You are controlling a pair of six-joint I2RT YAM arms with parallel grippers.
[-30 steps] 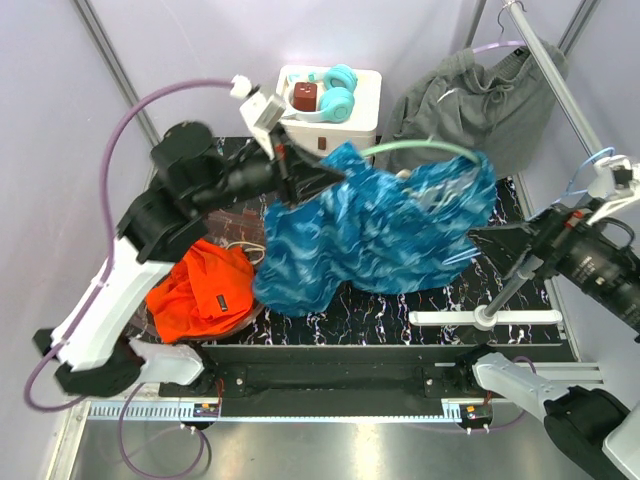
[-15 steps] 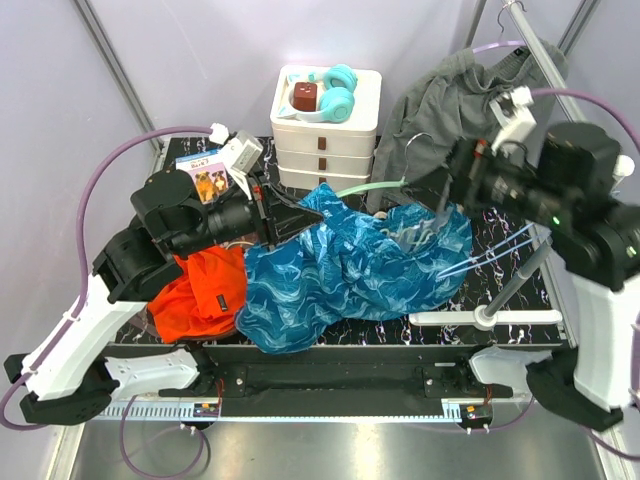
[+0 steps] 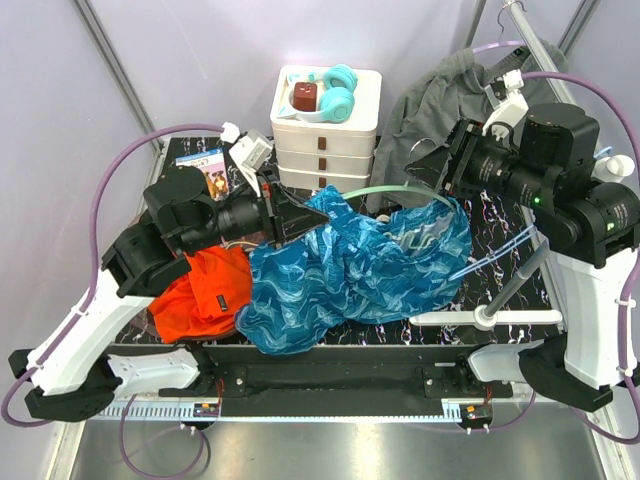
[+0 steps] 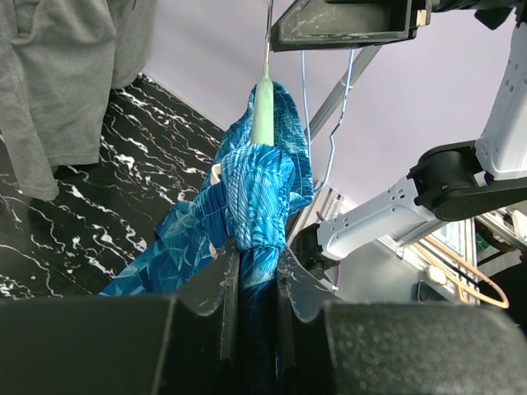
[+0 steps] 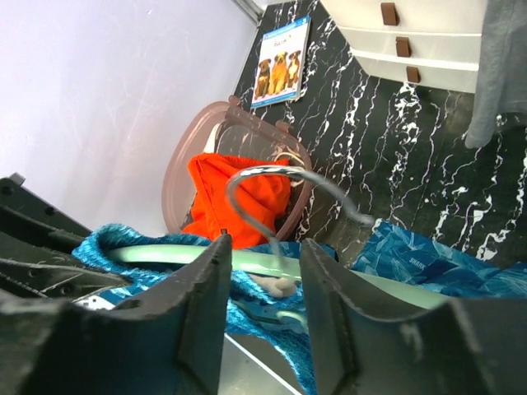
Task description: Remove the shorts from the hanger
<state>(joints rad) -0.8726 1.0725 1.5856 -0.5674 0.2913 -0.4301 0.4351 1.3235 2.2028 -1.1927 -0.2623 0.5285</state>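
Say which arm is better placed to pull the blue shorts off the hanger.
Left: the left gripper is shut on the blue shorts; the right gripper stands open at the hanger.

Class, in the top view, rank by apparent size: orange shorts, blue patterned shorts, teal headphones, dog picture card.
1. blue patterned shorts
2. orange shorts
3. teal headphones
4. dog picture card, partly hidden
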